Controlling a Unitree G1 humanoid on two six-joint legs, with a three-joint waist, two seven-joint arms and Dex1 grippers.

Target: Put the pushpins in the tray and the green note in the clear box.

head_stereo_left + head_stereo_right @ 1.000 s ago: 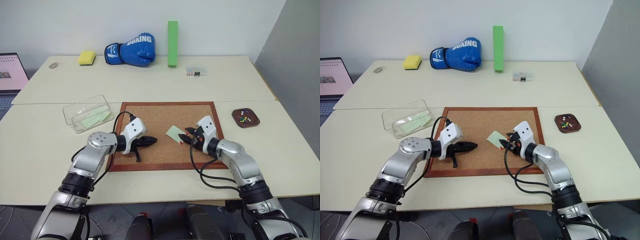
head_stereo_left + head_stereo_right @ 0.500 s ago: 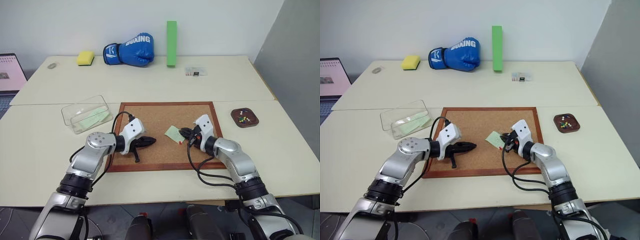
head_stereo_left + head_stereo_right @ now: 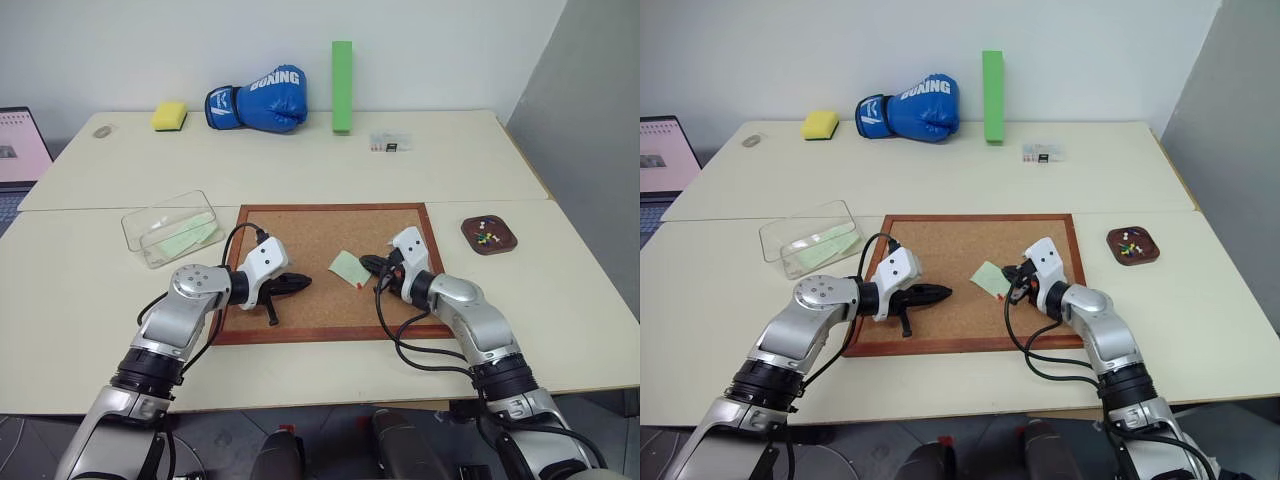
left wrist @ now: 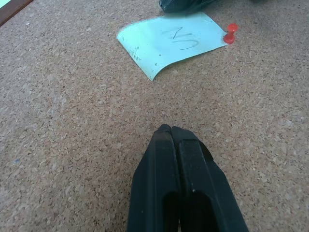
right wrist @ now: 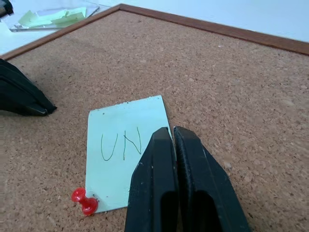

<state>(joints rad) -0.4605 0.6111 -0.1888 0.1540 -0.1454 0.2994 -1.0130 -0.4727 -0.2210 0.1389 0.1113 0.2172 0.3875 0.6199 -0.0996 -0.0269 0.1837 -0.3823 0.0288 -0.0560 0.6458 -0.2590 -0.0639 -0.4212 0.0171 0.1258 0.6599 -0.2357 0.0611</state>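
Observation:
The green note [image 3: 348,266] lies flat on the corkboard [image 3: 300,235], marked "UN" in pen [image 5: 124,150]. One red pushpin [image 5: 84,201] stands upright at the note's corner [image 3: 360,285]. My right gripper [image 3: 364,262] is shut, its tips [image 5: 171,130] just over the note's edge with nothing seen between them. My left gripper [image 3: 307,281] is shut and empty [image 4: 170,129], low over the cork to the left of the note. The clear box [image 3: 170,228] left of the board holds green paper. The tray [image 3: 467,232] to the right holds several coloured pins.
At the far side of the table stand a blue boxing glove [image 3: 262,98], a tall green block [image 3: 342,72], a yellow sponge [image 3: 171,115] and a small clear packet [image 3: 390,143]. A laptop [image 3: 15,150] sits at the far left edge.
My right gripper has closed from open beside the note. The note and the red pushpin lie where they were. The left arm has kept still.

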